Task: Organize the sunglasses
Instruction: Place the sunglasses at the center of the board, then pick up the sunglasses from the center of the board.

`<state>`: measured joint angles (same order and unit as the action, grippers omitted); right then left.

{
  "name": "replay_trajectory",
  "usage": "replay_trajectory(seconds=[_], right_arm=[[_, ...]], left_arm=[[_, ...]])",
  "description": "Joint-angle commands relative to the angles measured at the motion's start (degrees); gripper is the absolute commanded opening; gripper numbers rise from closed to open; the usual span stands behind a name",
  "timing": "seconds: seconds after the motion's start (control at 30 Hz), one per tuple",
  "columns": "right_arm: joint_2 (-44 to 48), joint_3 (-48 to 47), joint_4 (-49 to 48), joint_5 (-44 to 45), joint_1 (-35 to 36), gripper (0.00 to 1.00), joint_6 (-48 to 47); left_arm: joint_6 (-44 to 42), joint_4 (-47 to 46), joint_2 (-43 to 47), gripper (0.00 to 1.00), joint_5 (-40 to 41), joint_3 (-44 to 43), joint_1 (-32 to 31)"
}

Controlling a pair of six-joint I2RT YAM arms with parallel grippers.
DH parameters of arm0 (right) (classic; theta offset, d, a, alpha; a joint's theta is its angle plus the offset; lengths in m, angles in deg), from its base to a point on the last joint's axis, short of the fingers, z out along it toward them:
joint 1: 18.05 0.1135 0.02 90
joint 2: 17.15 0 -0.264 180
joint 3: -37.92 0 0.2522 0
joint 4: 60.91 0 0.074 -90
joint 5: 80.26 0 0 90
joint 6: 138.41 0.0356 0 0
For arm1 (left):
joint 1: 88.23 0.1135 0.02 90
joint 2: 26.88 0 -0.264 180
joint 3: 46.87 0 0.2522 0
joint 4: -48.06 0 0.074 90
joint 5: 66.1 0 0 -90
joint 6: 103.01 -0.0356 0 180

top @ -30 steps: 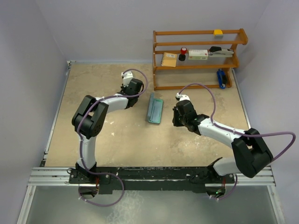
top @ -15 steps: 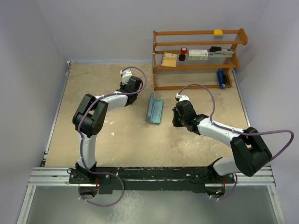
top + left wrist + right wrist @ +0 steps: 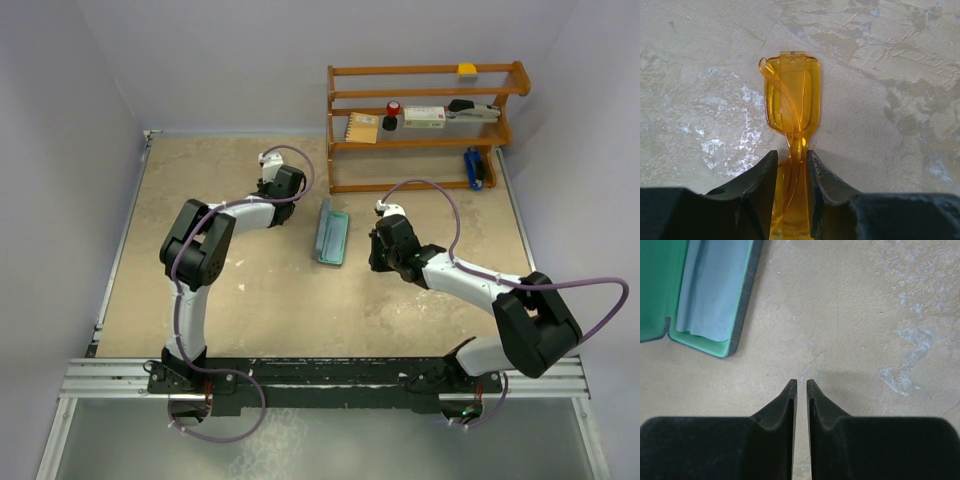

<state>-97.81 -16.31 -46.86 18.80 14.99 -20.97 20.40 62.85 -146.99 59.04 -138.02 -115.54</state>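
The sunglasses (image 3: 792,95) are folded, translucent orange-amber, and lie lengthwise between my left fingers in the left wrist view. My left gripper (image 3: 791,152) is closing on their near half, low over the tan table; the far lens sticks out ahead. In the top view the left gripper (image 3: 279,184) is at the far middle-left and hides the sunglasses. The blue-grey case (image 3: 331,235) lies open, teal inside, just right of it. My right gripper (image 3: 801,382) is shut and empty, low over bare table right of the case (image 3: 747,300); it also shows in the top view (image 3: 386,246).
A light blue cloth (image 3: 715,287) lies inside the open case. A wooden shelf rack (image 3: 425,125) with small items stands at the back right. Grey walls bound the table on the left, back and right.
My left wrist has shifted slightly back and to the left, now closing on the sunglasses. The right arm and the case have hardly moved.
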Motion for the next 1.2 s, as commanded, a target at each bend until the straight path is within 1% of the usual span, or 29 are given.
replay_trajectory(seconds=[0.0, 0.07, 0.13, 0.23, 0.27, 0.53, 0.83, 1.0, 1.17], right_arm=[[0.12, -1.08, -0.84, 0.54, -0.18, 0.16, -0.29], [-0.06, -1.12, -0.91, 0.48, -0.21, 0.15, -0.28], [-0.27, -1.10, -1.00, 0.37, -0.21, 0.15, -0.20], [-0.46, -1.16, -1.14, 0.21, -0.22, 0.16, -0.13], [-0.54, -1.19, -1.17, 0.17, -0.23, 0.16, -0.11], [-0.38, -1.09, -1.26, 0.21, -0.18, 0.15, 0.05], [0.10, -0.52, -1.51, 0.56, -0.19, 0.15, 0.53], [0.57, 0.33, -1.61, 1.27, -0.32, 0.16, 1.27], [0.89, 2.10, -2.75, 0.80, -1.35, 0.17, 2.48]], left_arm=[[-0.45, -1.52, -0.54, 0.26, -0.24, -2.36, 0.68], [-0.48, -1.61, -0.51, 0.22, -0.24, -2.25, 0.68], [-0.49, -1.61, -0.24, 0.15, -0.16, -2.11, 0.68], [-0.63, -1.71, 0.19, 0.02, 0.02, -1.88, 0.68], [-0.69, -1.66, 0.29, 0.00, 0.09, -1.89, 0.68], [-1.07, -1.08, 2.14, 0.00, -0.15, -1.56, 0.64], [-2.69, 3.12, 8.34, 0.00, -0.20, -0.81, -0.33], [-2.62, 5.61, 13.08, 0.00, -0.42, 1.03, -1.80], [-3.12, 8.89, 17.49, 0.00, -0.07, 2.16, -5.32]])
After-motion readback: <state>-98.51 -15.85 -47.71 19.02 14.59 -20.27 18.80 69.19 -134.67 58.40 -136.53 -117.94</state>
